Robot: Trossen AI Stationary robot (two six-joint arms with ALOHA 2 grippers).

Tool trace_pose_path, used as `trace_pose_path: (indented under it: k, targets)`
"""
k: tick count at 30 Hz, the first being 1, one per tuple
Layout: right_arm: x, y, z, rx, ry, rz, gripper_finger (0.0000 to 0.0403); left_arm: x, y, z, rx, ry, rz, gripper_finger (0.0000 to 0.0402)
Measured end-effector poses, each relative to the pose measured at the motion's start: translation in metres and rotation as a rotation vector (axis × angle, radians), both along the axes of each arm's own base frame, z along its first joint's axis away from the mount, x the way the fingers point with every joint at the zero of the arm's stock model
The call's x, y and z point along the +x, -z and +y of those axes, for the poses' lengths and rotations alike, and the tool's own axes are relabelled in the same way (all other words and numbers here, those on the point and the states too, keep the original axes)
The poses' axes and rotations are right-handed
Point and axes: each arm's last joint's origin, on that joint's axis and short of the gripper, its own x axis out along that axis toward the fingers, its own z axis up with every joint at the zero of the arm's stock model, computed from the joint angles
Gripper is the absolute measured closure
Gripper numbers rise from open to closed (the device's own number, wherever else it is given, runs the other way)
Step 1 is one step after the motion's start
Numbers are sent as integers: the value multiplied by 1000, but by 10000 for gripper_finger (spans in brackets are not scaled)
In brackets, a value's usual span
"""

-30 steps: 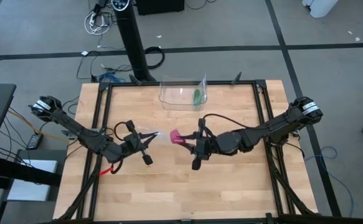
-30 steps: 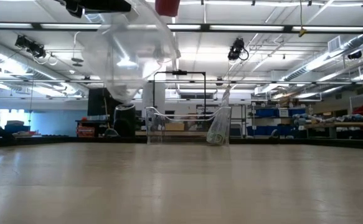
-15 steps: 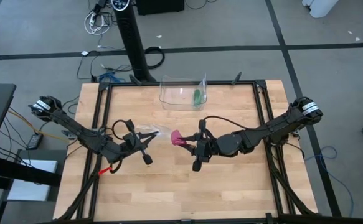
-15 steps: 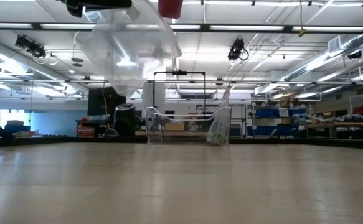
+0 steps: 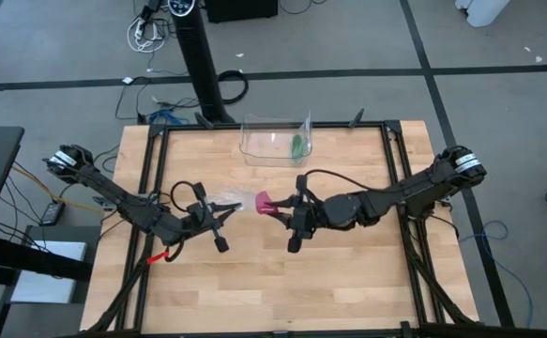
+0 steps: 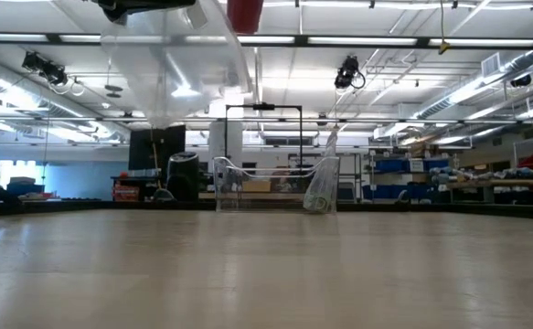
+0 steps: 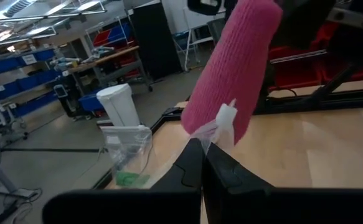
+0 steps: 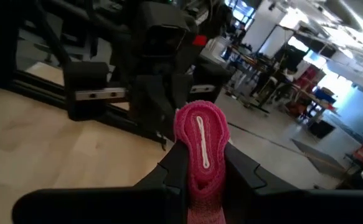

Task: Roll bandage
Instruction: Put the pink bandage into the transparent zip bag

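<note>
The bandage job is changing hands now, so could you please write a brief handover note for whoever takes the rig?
Right pincer: shut on the rolled pink bandage, held above mid-table.
Left pincer: shut on a clear plastic bag, its mouth at the roll.
Clear bin with the green item: at the table's far edge.
Done: bandage rolled.
Left: apparently getting the roll into the bag.
</note>
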Motion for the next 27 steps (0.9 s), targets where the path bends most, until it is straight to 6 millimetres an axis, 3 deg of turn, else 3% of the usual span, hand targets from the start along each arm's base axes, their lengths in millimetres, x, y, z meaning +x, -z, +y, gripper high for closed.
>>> trace_pose_path:
  k: [17,22,27]
  targets:
    - [2,-6,0,-69,-153,-88,348,0,-8,-1,-48,41,-78,401]
    - [-2,3,-4,-93,-144,-170,348,0,-12,-2,-84,73,-126,401]
    - [-4,17,-6,-89,-142,-144,348,0,-17,-2,-127,83,-188,401]
